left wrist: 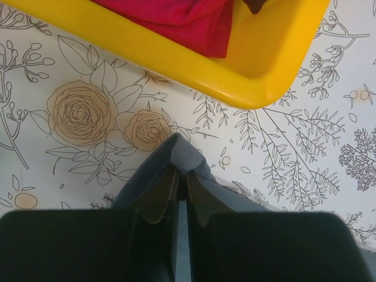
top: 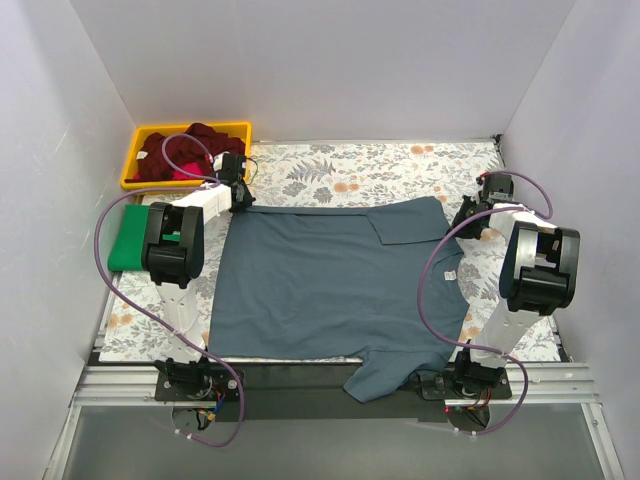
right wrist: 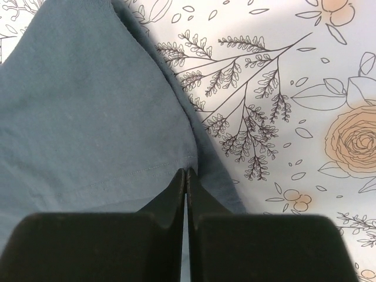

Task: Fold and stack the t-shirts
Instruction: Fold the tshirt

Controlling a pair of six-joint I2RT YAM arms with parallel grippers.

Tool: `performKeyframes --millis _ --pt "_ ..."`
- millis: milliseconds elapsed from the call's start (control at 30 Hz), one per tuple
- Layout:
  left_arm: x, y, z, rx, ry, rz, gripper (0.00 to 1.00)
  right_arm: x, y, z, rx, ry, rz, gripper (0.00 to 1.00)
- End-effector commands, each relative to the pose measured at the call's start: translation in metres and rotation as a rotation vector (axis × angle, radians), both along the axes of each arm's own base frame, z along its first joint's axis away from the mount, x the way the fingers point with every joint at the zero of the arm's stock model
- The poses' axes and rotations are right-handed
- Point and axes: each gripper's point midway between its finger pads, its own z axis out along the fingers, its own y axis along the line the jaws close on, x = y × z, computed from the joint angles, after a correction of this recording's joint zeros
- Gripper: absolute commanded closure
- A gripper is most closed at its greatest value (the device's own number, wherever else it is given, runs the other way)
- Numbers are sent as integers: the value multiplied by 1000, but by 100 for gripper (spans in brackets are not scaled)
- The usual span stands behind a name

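Observation:
The slate-blue t-shirt (top: 340,280) lies spread flat in the middle of the table, with one part hanging over the near edge. My left gripper (top: 238,192) is at its far left corner and is shut on a pinched fold of blue cloth (left wrist: 187,154). My right gripper (top: 470,215) is at its far right corner and is shut on the shirt's hemmed edge (right wrist: 117,129). A folded bright green shirt (top: 125,240) lies at the left edge. Dark red shirts (top: 185,150) and a pink shirt (left wrist: 182,17) lie in the bin.
The yellow plastic bin (top: 133,160) stands at the far left corner, and its rim (left wrist: 194,76) is just beyond my left fingers. The floral table cloth (top: 330,170) covers the table. White walls close in the left, right and far sides.

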Motion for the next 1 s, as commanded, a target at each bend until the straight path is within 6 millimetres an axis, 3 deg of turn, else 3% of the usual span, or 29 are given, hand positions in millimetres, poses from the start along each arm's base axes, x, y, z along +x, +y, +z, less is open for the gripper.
performKeyframes --millis 0,533,733,800,900,967 --pt "5 8 33 25 -42 24 100 14 -5 31 -26 -98 -10 99" --pt "9 15 71 -35 -81 68 98 13 -18 133 -121 -288 -60 99" --pt "15 11 63 -86 -88 55 83 17 -10 127 -83 -273 -28 99" --pt "17 8 60 -112 -94 54 71 18 -9 122 -79 -263 -21 99" --pt "21 3 62 -144 -107 47 61 19 -8 118 -72 -255 -16 99" --pt "22 0 62 -158 -109 43 61 19 -7 116 -71 -253 -10 99"
